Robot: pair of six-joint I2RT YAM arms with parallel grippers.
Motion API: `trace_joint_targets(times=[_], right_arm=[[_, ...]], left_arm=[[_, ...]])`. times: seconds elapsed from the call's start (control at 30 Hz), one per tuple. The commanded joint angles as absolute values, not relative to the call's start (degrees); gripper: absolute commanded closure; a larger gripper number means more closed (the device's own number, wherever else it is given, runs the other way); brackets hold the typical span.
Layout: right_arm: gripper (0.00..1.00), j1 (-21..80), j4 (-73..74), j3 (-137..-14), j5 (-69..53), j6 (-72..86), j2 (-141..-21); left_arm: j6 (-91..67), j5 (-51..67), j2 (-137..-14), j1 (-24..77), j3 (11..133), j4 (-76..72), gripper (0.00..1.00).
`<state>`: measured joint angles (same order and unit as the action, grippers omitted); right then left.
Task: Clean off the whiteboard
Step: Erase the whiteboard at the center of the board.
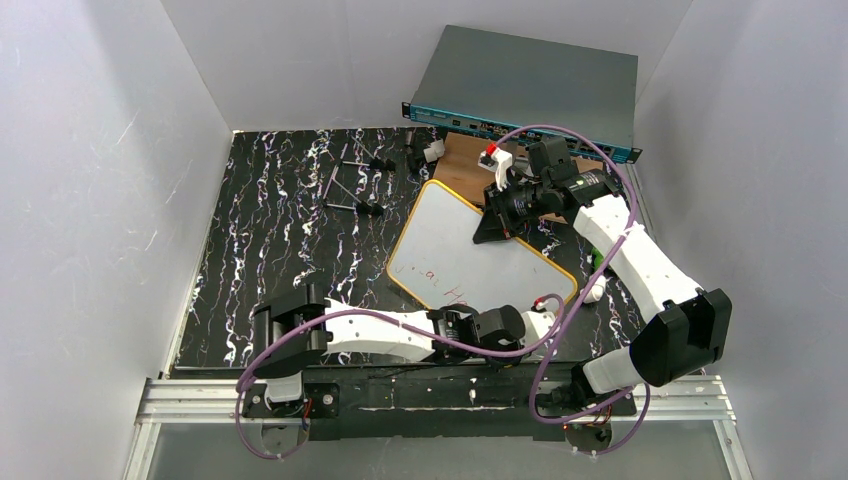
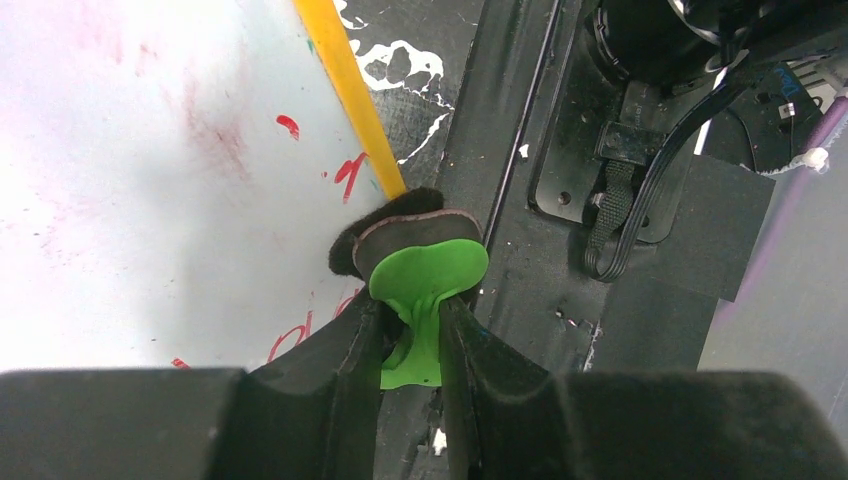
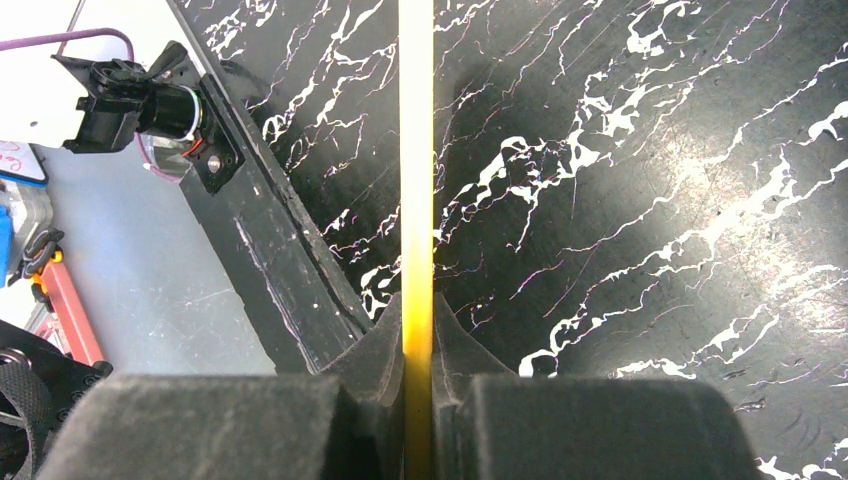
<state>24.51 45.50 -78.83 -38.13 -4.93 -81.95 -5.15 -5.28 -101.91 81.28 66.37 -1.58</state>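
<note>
Black fingers of the left tool (image 2: 410,318) are clenching the green grip of an eraser (image 2: 425,270). Its dark felt pad is sitting over the yellow frame (image 2: 350,90) at the near edge of the whiteboard (image 2: 130,180), just beside some red strokes. The right tool (image 3: 417,335) is gripping that same frame at the far edge, jaws pinched tight on it, with the frame running edge-on through its view. From above, the whiteboard is held up at a slant over the black marbled worktop (image 1: 280,230), its far corner overlapping a brown wooden board (image 1: 465,170). Red writing is showing along its near-left side. A grey box (image 1: 530,85) is sitting behind.
</note>
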Motion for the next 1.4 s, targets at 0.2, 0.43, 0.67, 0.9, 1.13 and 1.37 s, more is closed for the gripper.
trace_joint_targets(times=[0.2, 0.43, 0.67, 0.9, 1.13, 1.37], right_arm=[[0.99, 25.0, 41.6, -79.0, -41.5, -4.6, -80.1], [0.99, 25.0, 41.4, -78.8, -41.3, -4.6, -79.6], [0.99, 24.9, 41.3, -78.7, -41.3, -4.6, -79.6], [0.99, 24.4, 41.1, -78.3, -40.8, -4.7, -79.4], [0.99, 24.2, 41.3, -78.4, -40.7, -5.0, -79.5], [0.99, 24.1, 42.6, -78.6, -40.8, -7.5, -79.8]], left_arm=[[-3.3, -6.4, -102.8, 80.1, 73.5, -0.3, 1.00], [-2.6, -6.2, -102.0, 75.9, 77.9, -0.3, 1.00], [-3.4, -6.4, -98.1, 72.4, 79.2, -2.9, 1.00], [-9.1, -7.6, -88.7, 68.8, 70.7, -8.9, 1.00], [-12.7, -8.5, -78.0, 66.2, 56.6, -8.7, 1.00], [-19.1, -10.1, -66.5, 59.4, 40.2, -8.6, 1.00]])
